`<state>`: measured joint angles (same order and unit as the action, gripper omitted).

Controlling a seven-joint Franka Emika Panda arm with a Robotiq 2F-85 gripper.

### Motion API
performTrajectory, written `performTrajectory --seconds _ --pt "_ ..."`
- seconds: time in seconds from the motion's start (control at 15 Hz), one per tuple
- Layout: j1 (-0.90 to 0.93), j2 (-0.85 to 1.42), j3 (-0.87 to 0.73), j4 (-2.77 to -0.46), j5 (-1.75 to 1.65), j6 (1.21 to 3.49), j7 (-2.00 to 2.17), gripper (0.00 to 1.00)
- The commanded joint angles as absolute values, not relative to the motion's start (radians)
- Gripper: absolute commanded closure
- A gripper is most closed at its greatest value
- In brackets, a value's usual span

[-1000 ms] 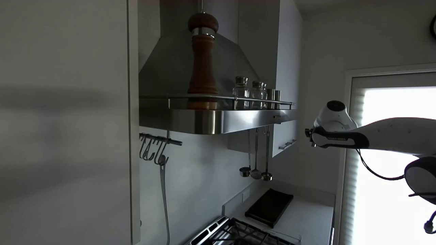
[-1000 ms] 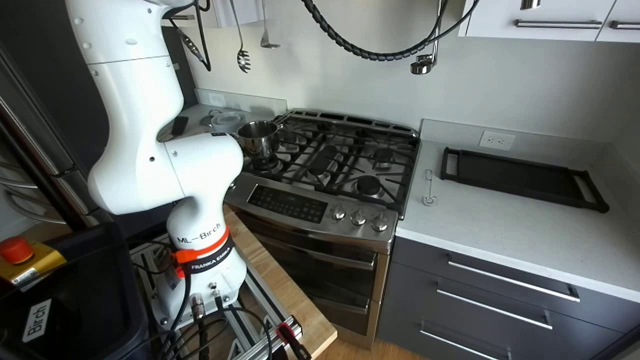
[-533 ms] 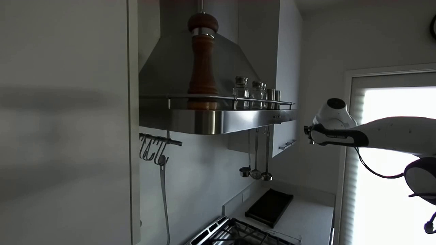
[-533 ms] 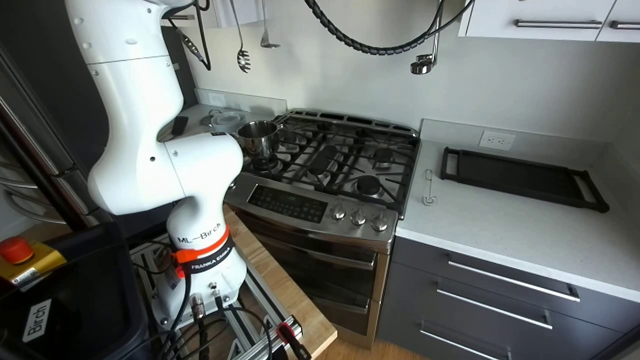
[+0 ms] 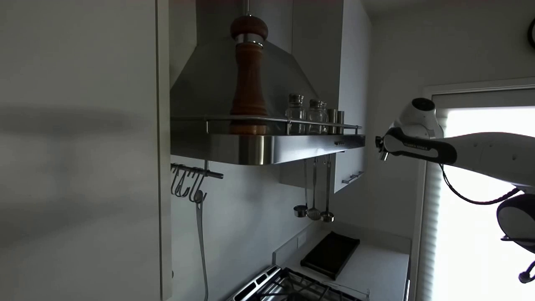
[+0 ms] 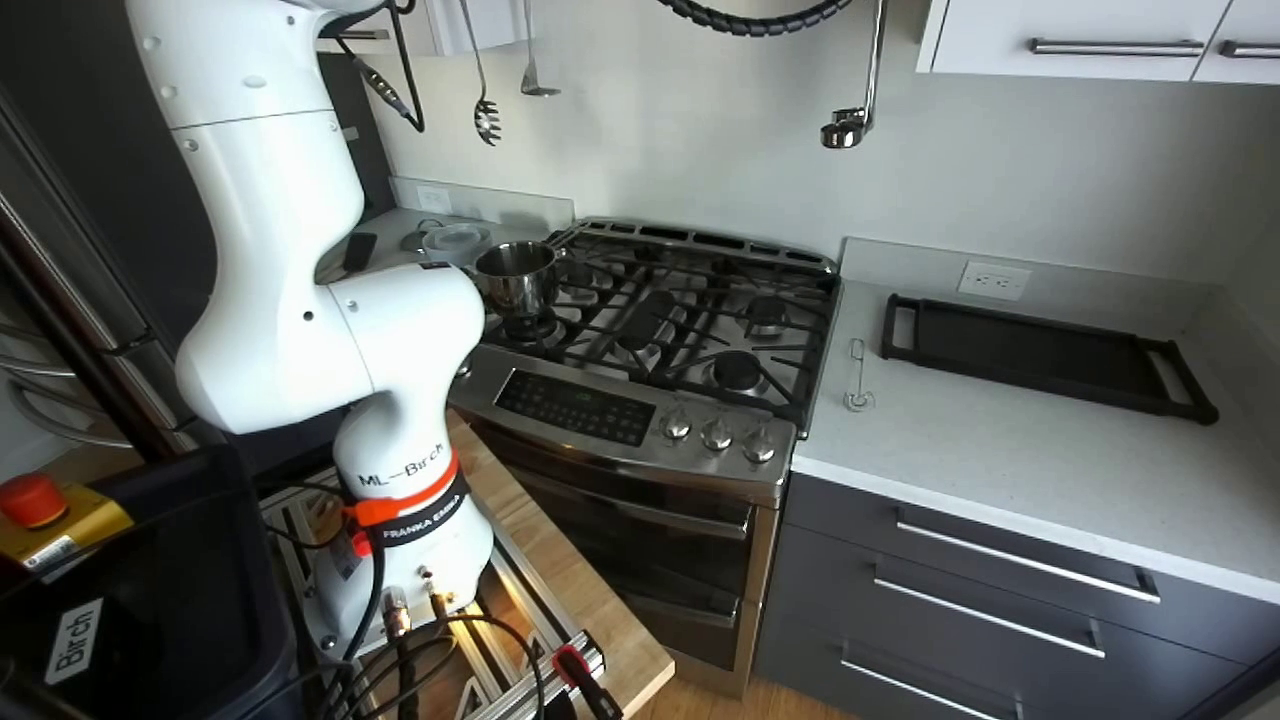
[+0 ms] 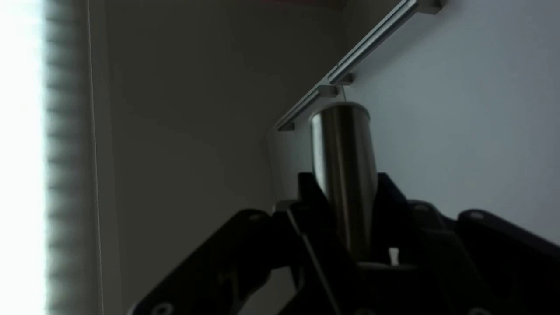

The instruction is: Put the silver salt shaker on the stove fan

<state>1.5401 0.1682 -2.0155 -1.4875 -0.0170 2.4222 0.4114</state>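
The silver salt shaker (image 7: 345,153) is a smooth metal cylinder, held between the dark fingers of my gripper (image 7: 343,179) in the wrist view. Its outer end sticks out past the fingertips; its inner end is hidden deep between them. In an exterior view the shaker (image 5: 383,156) is a small bright tip below the gripper (image 5: 379,143), off to the right of the stove fan and apart from it. The stove fan (image 5: 309,147) is a large steel hood with a flat rim and thin rail, around the height of my gripper in that view.
On the hood's rim stand a tall wooden pepper mill (image 5: 249,83), glass jars (image 5: 296,115) and two small silver cylinders (image 5: 332,121). Ladles (image 5: 327,215) hang below. A white cabinet (image 5: 355,92) stands behind the hood. The stove (image 6: 650,330) and black tray (image 6: 1040,350) lie below.
The arm and gripper have risen in an exterior view, with the shaker still held. The hanging cable has lifted. A silver end at an exterior view's top edge has gone out of view.
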Motion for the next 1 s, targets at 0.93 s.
performTrajectory --seconds 0.93 --pt "1.631 0.215 -2.113 -1.294 0.133 2.272 0.309 0.89"
